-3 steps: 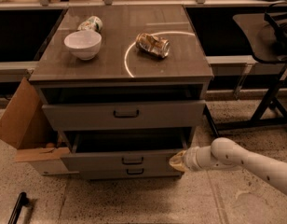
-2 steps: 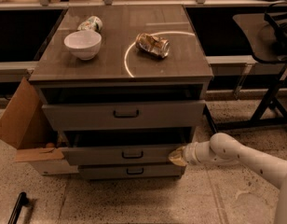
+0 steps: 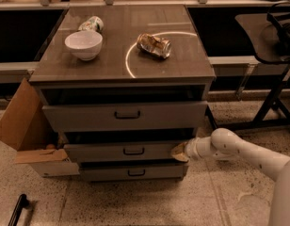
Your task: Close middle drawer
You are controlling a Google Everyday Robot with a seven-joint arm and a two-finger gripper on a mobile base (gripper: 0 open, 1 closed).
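At the right end of the wide grey-brown wooden middle drawer (image 3: 102, 152), we see the pale gripper (image 3: 179, 151) touching its flat front; whether it is clenched we cannot tell; the drawer stands slightly pulled out

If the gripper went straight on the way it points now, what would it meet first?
The middle drawer: the gripper sits at the end of its front, pointing into it, and apparently touches it already, though depth is unclear.
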